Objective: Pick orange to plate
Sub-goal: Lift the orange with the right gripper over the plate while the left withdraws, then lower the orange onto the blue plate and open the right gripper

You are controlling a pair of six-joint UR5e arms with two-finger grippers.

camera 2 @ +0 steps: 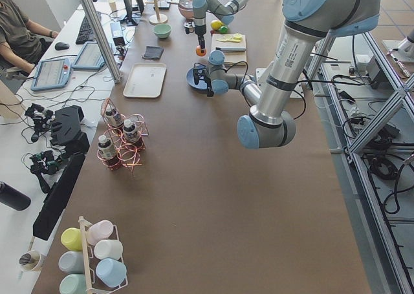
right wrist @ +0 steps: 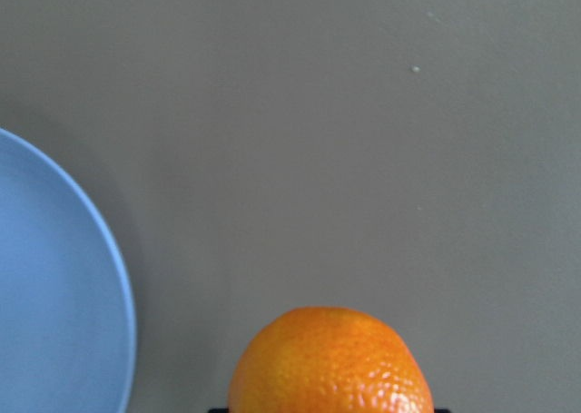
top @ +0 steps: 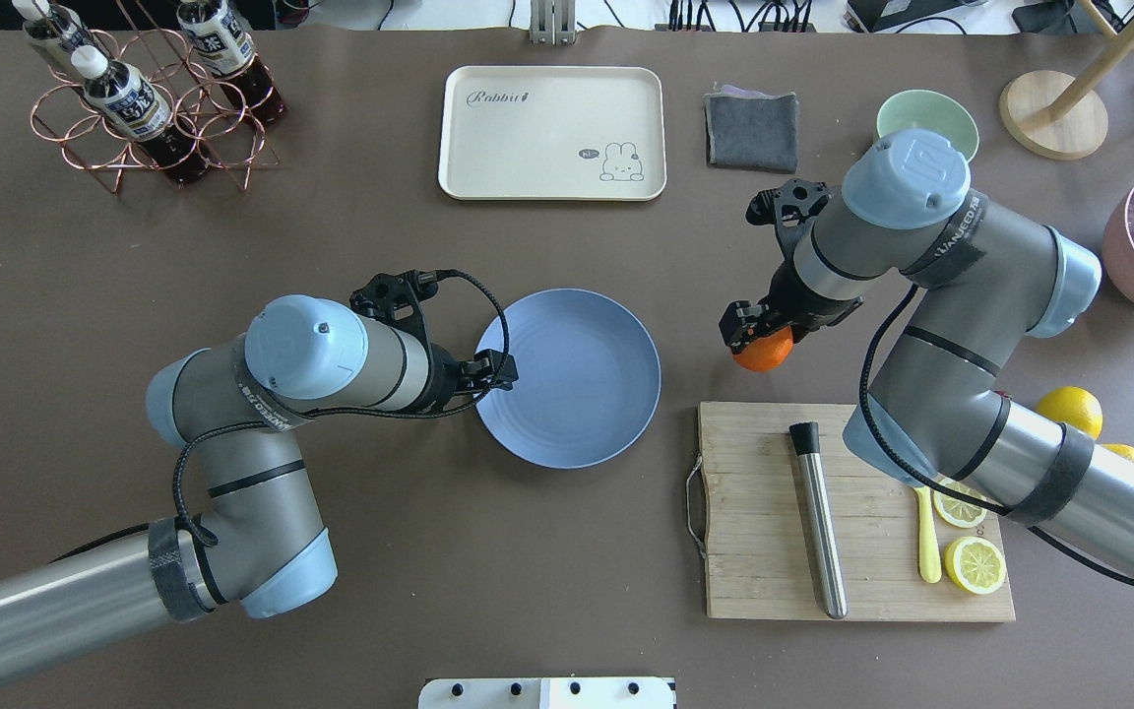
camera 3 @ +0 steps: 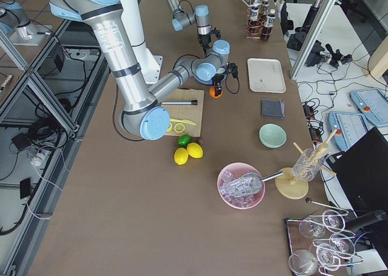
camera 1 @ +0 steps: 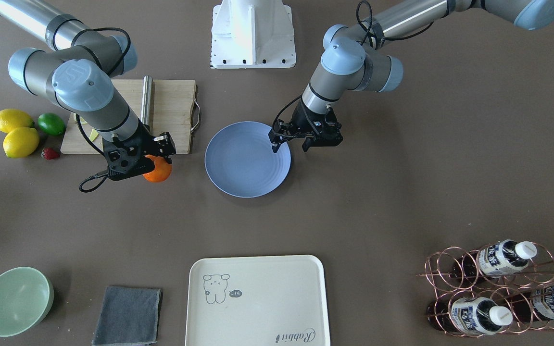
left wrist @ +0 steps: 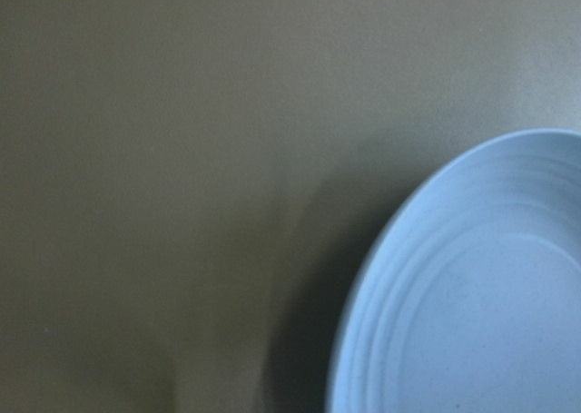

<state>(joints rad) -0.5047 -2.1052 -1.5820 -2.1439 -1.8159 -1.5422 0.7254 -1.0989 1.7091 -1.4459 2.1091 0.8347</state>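
The orange point(camera 1: 159, 173) is clamped in my right gripper point(camera 1: 150, 161), which is shut on it just off the cutting board's corner, to the side of the plate. The right wrist view shows the orange point(right wrist: 331, 363) at the bottom edge and the plate's rim point(right wrist: 82, 313) on the left. The blue-lavender plate point(camera 1: 247, 158) lies bare at the table's middle. My left gripper point(camera 1: 290, 145) hovers over the plate's edge on the other side, open with nothing between its fingers. From overhead, the orange point(top: 766, 353) sits right of the plate point(top: 572, 379) and the left gripper point(top: 498, 372) at its left rim.
A wooden cutting board point(top: 754, 522) with a steel rod point(top: 818, 522) and lemon slices point(top: 971, 537) lies behind the orange. Two lemons point(camera 1: 15, 129), a lime point(camera 1: 51, 123) and a strawberry point(camera 1: 50, 153) lie beyond it. A cream tray point(camera 1: 257, 300), grey cloth point(camera 1: 128, 315), green bowl point(camera 1: 15, 300) and bottle rack point(camera 1: 498, 288) line the far edge.
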